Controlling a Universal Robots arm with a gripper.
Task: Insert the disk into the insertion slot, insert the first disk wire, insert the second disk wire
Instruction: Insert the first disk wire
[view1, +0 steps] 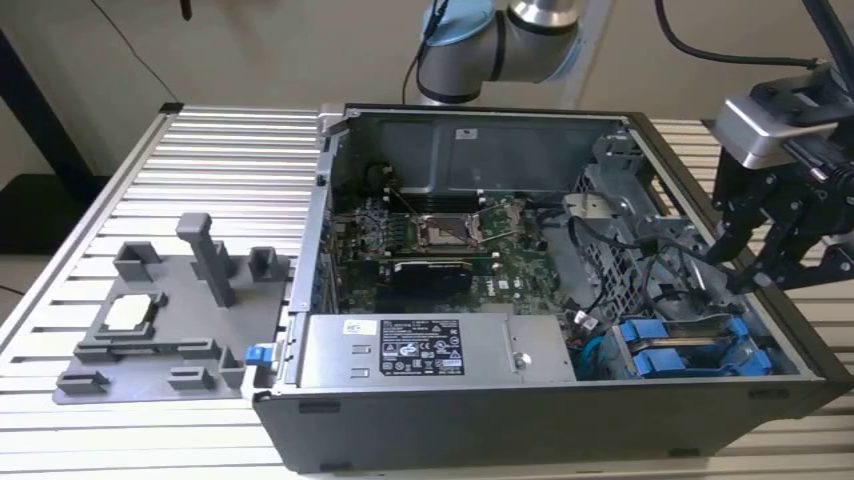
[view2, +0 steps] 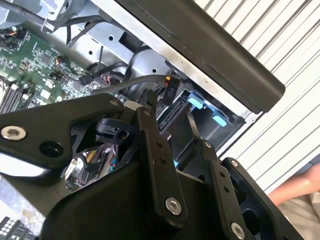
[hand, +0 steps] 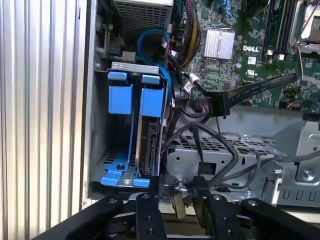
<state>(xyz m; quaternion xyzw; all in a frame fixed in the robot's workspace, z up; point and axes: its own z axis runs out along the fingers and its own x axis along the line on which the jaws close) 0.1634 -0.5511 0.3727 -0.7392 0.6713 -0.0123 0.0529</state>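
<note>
Gripper (hand: 176, 182): jaws apart, gripping nothing I can see, near bay (hand: 100, 150). Disk (hand: 148, 145): seated there in blue carrier (hand: 151, 102). Cables (hand: 250, 89): loose alongside. I judge wire-fitting needs square alignment, a slow push.

Grey metal disk (hand: 148, 150), smooth blue plastic carrier (hand: 151, 102), ribbed metal table (hand: 40, 100)

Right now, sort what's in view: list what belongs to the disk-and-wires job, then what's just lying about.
Job: disk in its blue carrier, in the drive cage; black cable with connector beside it; gripper, open, near the cage.
Lying about: grey fixture plate on the table; power supply; other blue carrier.
</note>
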